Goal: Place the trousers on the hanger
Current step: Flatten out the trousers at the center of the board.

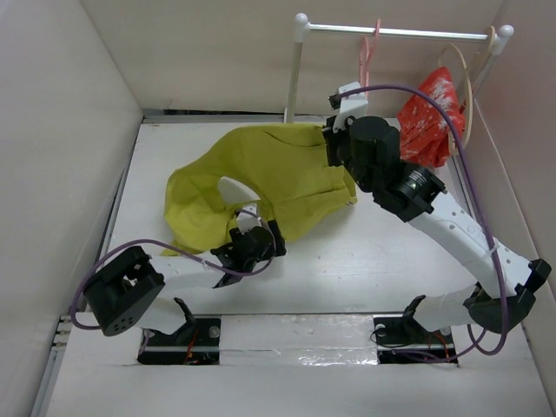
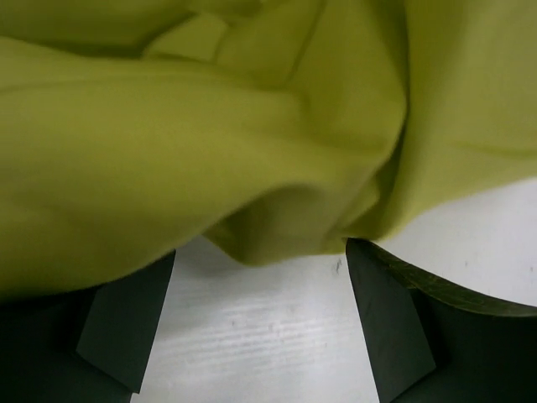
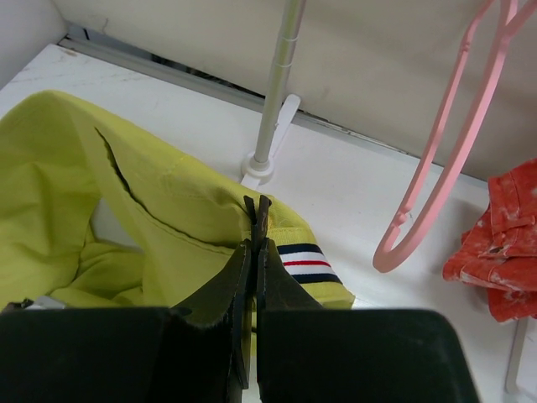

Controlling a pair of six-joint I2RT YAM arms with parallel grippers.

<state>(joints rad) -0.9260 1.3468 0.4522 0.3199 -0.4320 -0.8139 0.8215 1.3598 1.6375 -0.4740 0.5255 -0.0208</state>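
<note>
Trousers [image 3: 168,197] edge in right pincer [image 3: 256,214]

A white rack [image 1: 417,33] with a thin pole [image 3: 275,92] stands at the far end of the white table [image 1: 373,261], and a red spotty piece of clothing [image 1: 427,117] hangs from its bar on a pale hanger [image 1: 469,87], near the right wall [image 1: 532,130].

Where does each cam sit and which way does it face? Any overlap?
Top external: above and behind the robot, looking down at the table; left arm, right arm showing.
Left wrist: low over the table, facing the trousers; left gripper open.
Right wrist: faces the rack post and hanger; right gripper shut on the trousers.
Shared: trousers in all three.
</note>
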